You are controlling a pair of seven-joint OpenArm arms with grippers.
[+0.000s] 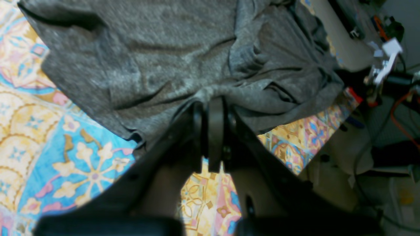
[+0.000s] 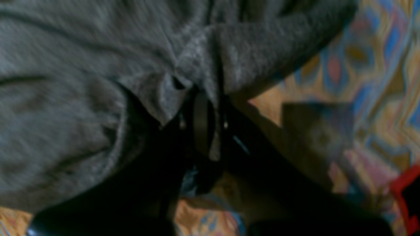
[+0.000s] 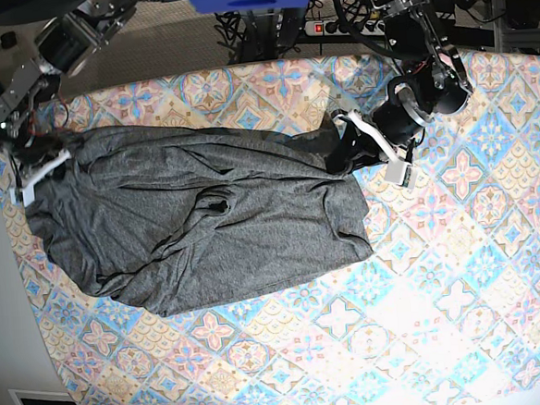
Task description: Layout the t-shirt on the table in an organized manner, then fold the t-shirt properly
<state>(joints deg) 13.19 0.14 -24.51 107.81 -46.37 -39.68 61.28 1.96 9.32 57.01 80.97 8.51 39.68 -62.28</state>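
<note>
My left fingers (image 1: 210, 108) are pressed together on a bunched fold of the t-shirt (image 1: 170, 62), the grey knit gathered into creases that run out from the pinch; in the base view that grip (image 3: 343, 153) sits at the shirt's edge on the right of the picture. My right fingers (image 2: 205, 98) are likewise clamped on a ridge of the same fabric, which drapes over and around them, and from above they (image 3: 37, 161) hold the shirt's opposite end at the left border of the worktop (image 3: 460, 273). The t-shirt (image 3: 197, 217) lies stretched between my two grips across the upper left part of the patterned cloth, wrinkled, with a deep crease near its middle and its lower hem sagging toward the front. The rest of the worktop to the right and front shows only the blue, pink and cream tiles. The right wrist view is blurred, so finer detail there escapes me.
</note>
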